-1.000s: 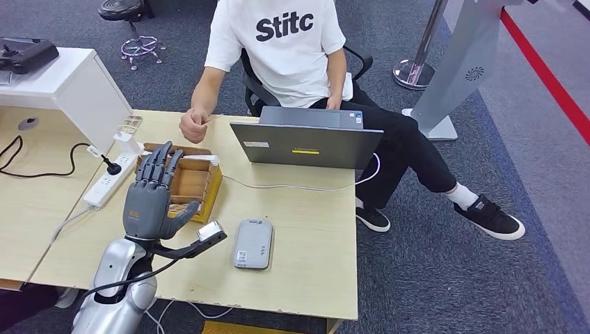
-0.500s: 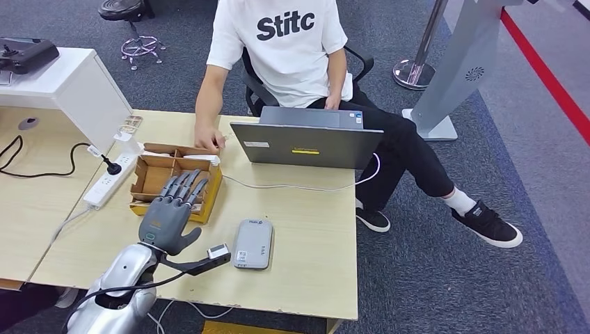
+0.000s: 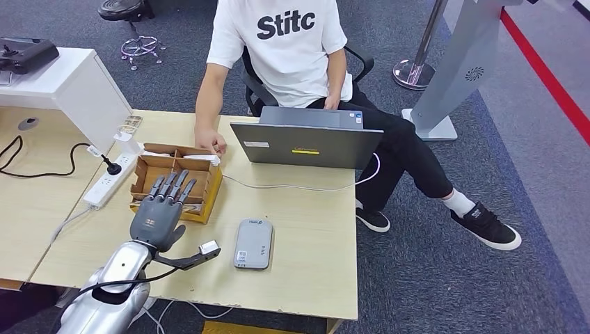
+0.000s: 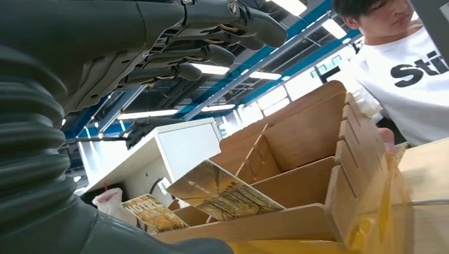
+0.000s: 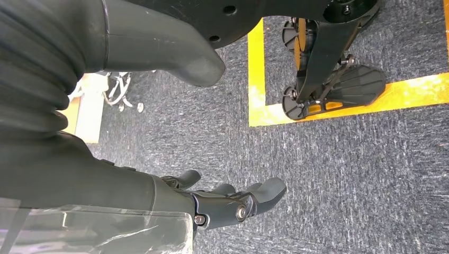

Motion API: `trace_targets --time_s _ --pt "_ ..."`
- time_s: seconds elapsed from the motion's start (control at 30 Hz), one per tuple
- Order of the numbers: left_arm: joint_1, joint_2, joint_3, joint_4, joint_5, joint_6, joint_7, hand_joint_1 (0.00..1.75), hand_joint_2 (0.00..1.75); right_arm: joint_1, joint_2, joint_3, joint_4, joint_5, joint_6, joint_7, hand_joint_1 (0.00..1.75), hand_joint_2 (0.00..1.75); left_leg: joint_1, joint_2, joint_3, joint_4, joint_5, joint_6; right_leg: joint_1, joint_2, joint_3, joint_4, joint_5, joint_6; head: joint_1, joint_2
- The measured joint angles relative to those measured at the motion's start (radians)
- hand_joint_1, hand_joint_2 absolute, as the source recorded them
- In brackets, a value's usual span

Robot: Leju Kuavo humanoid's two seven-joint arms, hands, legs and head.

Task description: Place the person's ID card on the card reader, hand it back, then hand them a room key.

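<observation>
Meanwhile, at lower left of the head view, the left hand [image 3: 158, 217] hovers empty, fingers spread, over the cardboard organiser [image 3: 203, 182] holding room key cards [image 4: 225, 191]: thin, stiff, light and slippery, best pinched by an exposed edge. Centre-frame sits the card reader [image 3: 253, 243]; the right hand [image 5: 233, 203] hangs empty, fingers extended.

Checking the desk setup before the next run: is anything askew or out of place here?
Nothing stands out. The card reader lies flat, the wooden box sits upright with cards in it, and the laptop is square.
</observation>
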Motion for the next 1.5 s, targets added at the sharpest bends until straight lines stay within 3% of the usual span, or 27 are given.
trace_targets --time_s 0.53,0.57,0.67,0.7,1.3,1.5 --pt "-0.016 0.002 0.019 0.069 -0.016 0.035 0.028 0.04 1.75 0.001 0.003 -0.008 0.0 0.01 -0.002 0.001 0.0 1.75 0.0 0.0 0.0 0.0 0.0 0.0 0.0 0.0 0.0 0.0 0.0 0.0 0.0 0.0" --pt "-0.016 0.002 0.023 0.071 -0.017 0.035 0.03 0.34 1.75 0.001 0.003 -0.01 0.0 0.01 -0.002 0.001 0.0 1.75 0.0 0.0 0.0 0.0 0.0 0.0 0.0 0.0 0.0 0.0 0.0 0.0 0.0 0.0" --pt "-0.016 0.001 0.031 0.078 -0.014 0.034 0.032 1.58 1.75 0.001 0.003 -0.015 0.0 0.012 -0.002 0.001 0.0 1.75 0.0 0.0 0.0 0.0 0.0 0.0 0.0 0.0 0.0 0.0 0.0 0.0 0.0 0.0" --pt "-0.016 0.001 0.033 0.08 -0.012 0.034 0.032 1.72 1.75 0.001 0.003 -0.016 0.0 0.013 -0.002 0.0 0.0 1.75 0.0 0.0 0.0 0.0 0.0 0.0 0.0 0.0 0.0 0.0 0.0 0.0 0.0 0.0" --pt "-0.028 -0.003 0.056 0.102 0.004 0.064 0.01 1.75 1.75 0.001 0.003 -0.027 0.0 0.024 -0.002 0.0 0.0 1.75 0.0 0.0 0.0 0.0 0.0 0.0 0.0 0.0 0.0 0.0 0.0 0.0 0.0 0.0" --pt "-0.011 -0.036 0.102 0.04 0.068 0.259 -0.025 1.75 1.75 0.002 0.005 -0.036 0.0 0.036 -0.01 -0.001 0.0 1.75 0.0 0.0 0.0 0.0 0.0 0.0 0.0 0.0 0.0 0.0 0.0 0.0 0.0 0.0"
